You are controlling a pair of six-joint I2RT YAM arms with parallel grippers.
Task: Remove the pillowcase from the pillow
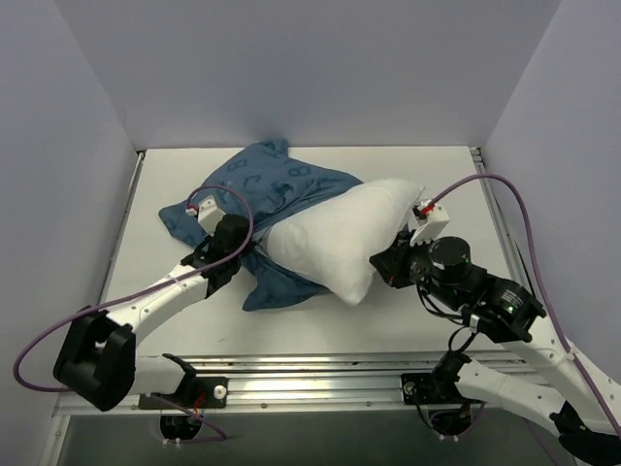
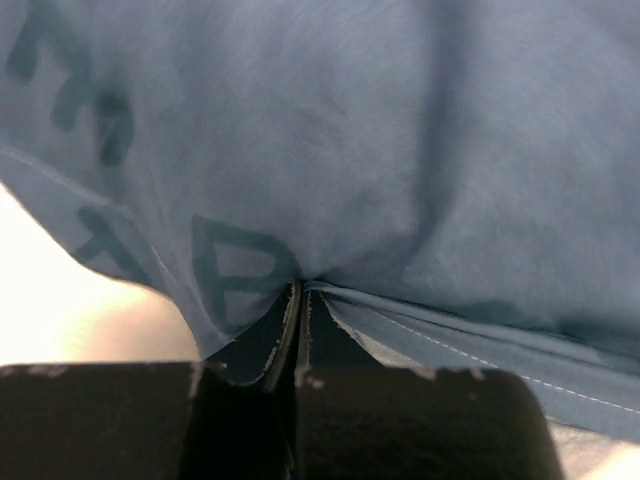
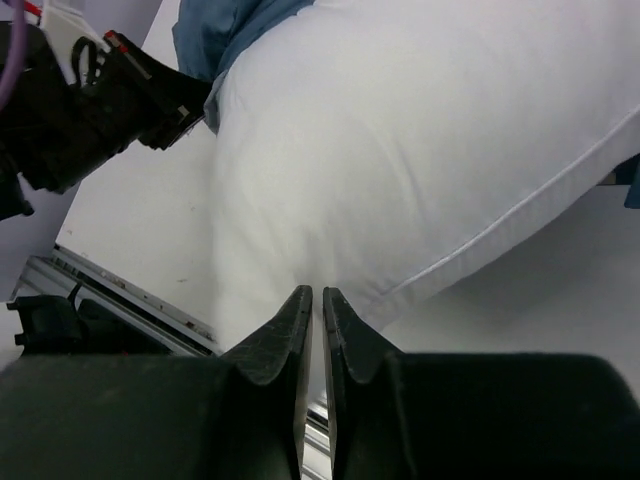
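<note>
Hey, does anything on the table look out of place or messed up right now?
Nothing damaged or spilled. The pillowcase lies crumpled, half off the pillow, which sticks out toward the right. The left gripper is shut on the pillowcase; the right gripper pinches the pillow's edge.

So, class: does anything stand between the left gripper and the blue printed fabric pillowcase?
Nothing visible does: the left gripper is shut on a fold of the blue printed fabric pillowcase; the right gripper pinches the plump white pillow.

pillowcase [image 1: 281, 184] left, pillow [image 1: 344, 238] protruding right
</note>
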